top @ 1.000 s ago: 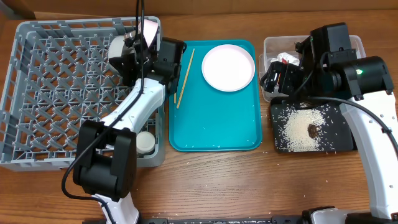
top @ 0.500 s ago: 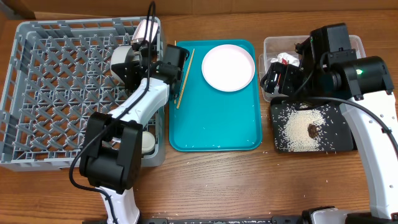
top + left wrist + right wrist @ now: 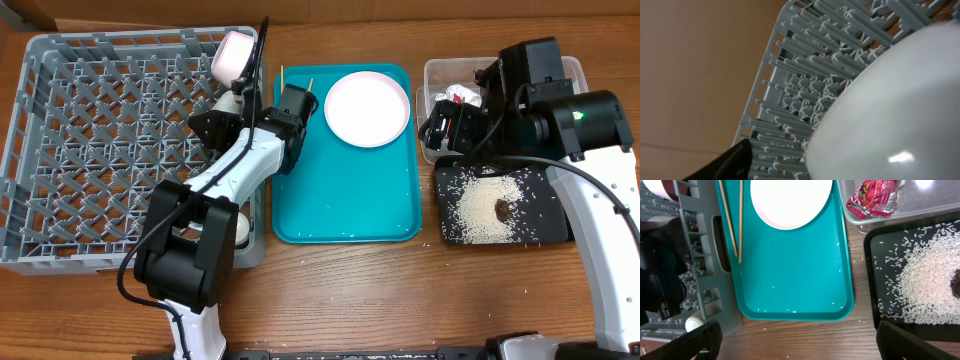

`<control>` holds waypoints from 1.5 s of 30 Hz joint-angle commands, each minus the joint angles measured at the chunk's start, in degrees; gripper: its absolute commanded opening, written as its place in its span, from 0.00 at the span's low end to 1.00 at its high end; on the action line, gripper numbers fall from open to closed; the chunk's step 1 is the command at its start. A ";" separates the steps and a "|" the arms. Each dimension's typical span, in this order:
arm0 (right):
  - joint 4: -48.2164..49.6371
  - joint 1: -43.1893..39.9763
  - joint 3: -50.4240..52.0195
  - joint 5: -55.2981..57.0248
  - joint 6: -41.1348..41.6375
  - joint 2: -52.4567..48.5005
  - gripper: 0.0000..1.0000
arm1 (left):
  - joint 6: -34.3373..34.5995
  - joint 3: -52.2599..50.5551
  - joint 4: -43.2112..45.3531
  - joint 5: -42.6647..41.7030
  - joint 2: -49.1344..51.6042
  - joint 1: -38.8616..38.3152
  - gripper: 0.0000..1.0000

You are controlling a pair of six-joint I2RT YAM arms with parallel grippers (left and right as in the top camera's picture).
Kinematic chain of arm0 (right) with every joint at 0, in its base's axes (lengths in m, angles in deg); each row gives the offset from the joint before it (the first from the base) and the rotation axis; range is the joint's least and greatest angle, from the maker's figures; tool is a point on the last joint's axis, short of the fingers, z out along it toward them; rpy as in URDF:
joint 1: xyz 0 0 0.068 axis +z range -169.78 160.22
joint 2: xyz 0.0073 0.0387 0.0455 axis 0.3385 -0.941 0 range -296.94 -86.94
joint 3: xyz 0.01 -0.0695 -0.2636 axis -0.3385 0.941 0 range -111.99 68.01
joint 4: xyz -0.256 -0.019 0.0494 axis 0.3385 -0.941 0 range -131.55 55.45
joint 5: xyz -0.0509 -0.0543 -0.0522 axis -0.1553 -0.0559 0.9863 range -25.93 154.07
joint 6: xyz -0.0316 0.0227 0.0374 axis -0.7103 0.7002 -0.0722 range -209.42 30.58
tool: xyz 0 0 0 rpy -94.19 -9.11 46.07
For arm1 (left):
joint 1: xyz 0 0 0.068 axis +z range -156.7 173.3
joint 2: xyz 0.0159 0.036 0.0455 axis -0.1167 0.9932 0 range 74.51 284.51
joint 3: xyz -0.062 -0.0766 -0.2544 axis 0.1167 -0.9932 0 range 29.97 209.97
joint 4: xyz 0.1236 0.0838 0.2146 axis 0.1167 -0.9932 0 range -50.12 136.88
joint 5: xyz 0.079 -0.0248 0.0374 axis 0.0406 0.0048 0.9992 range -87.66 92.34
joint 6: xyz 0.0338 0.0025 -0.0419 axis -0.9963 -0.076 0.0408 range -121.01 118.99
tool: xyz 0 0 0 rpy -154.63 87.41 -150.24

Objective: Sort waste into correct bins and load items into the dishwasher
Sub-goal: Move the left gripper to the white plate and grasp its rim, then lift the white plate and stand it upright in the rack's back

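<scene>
In the left wrist view the light blue-grey bowl (image 3: 890,110) fills the right side, with the grey dishwasher rack (image 3: 805,90) behind it. One left finger (image 3: 735,157) stands clear of the bowl. From overhead, my left gripper (image 3: 220,115) is open beside that bowl (image 3: 228,103) at the rack's (image 3: 100,150) right wall. A pink bowl (image 3: 236,54) leans at the rack's back corner. The plate (image 3: 367,108) and chopsticks (image 3: 735,220) lie on the teal tray (image 3: 340,200). My right gripper (image 3: 800,347) hangs open over the table.
The clear tub (image 3: 435,70) holds the red-and-white wrapper (image 3: 872,197). The black tray (image 3: 545,235) carries rice (image 3: 480,205) and a brown lump (image 3: 503,210). A small white cup (image 3: 238,228) sits in the rack's front right corner. Stray grains dot the teal tray and table.
The left arm swung right along the rack's wall, carrying the blue-grey bowl with it, and its jaws have parted. It now covers most of the chopsticks. The right arm has not moved.
</scene>
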 commanded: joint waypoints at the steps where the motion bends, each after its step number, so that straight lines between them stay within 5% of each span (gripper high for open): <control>1: 0.13 0.11 0.07 -0.24 -0.04 -0.02 1.00 | 0.55 0.55 -0.70 -1.42 0.04 -0.98 0.67; 6: 0.17 0.11 0.07 -0.24 -0.04 -0.02 1.00 | 0.33 4.22 -5.31 -11.65 -3.04 -2.12 0.72; 10: 0.11 0.11 0.07 -0.26 -0.04 -0.02 1.00 | -4.83 8.26 -9.60 -33.16 -5.64 -2.23 0.85; 12: 0.11 0.11 0.07 -0.26 -0.04 -0.02 1.00 | -8.17 10.16 -11.21 -44.28 -6.08 -2.23 1.00; 23: 0.17 0.11 0.07 -0.22 -0.09 -0.02 1.00 | -5.90 23.15 -13.29 -87.43 -6.08 -2.14 1.00; 31: 0.50 0.11 0.07 -0.20 -0.52 -0.02 1.00 | 19.76 22.73 -1.46 -76.78 0.39 -4.76 1.00; 37: 0.26 0.11 0.07 0.09 -1.55 -0.02 1.00 | 29.20 22.73 -0.59 -71.91 7.28 -6.56 0.99; 42: 0.09 0.11 0.07 0.85 -1.57 -0.02 1.00 | 30.45 22.73 -0.55 -69.94 11.74 -6.62 0.68; 45: -0.07 0.11 0.07 0.85 -1.57 -0.02 1.00 | 30.45 22.73 -0.46 -69.09 13.35 -6.58 0.64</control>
